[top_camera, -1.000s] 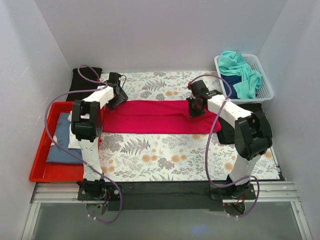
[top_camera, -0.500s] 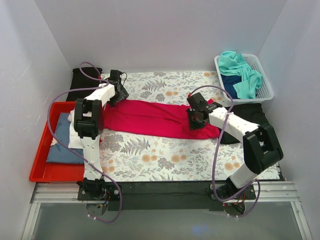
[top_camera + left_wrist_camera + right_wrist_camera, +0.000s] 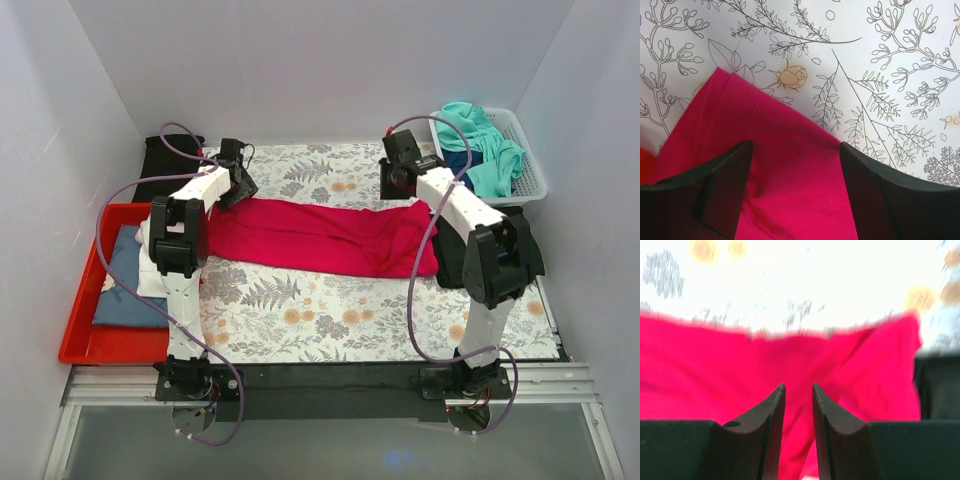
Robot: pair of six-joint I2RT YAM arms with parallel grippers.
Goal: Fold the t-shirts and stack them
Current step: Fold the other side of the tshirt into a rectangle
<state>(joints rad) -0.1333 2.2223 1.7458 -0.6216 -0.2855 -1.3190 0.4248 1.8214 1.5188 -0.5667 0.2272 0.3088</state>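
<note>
White walls box your table on three sides, so your room to move is mostly over the flowered cover [image 3: 300,310]. The crimson shirt [image 3: 320,235] lies folded into a long band across the middle. Its near edge leaves a broad strip of bare cover between the cloth and the arm bases, and a narrower strip shows beyond its far edge.

Your left gripper [image 3: 795,145] sits low over the shirt's far left corner. Its fingers are spread wide, with red cloth lying flat under and between them. The wrist view shows the folded corner pointing out onto the cover, its stitched hem clean.

Your right gripper [image 3: 798,387] is raised above the cover just beyond the shirt's far edge, near its right end. Its fingers are drawn in to a narrow slit with nothing between them. That view is blurred, but the shirt's far edge and right end are readable in it.

The shirt's right end meets a black cloth [image 3: 452,268] under your right arm. The left end stops just short of the red tray [image 3: 75,340], which holds a folded blue shirt [image 3: 125,285].

A black shirt [image 3: 160,165] lies in the far left corner by the wall. The white basket [image 3: 535,178] fills the far right corner, close beside your right gripper. A teal shirt [image 3: 480,130] and a navy shirt [image 3: 460,165] are heaped in it.
</note>
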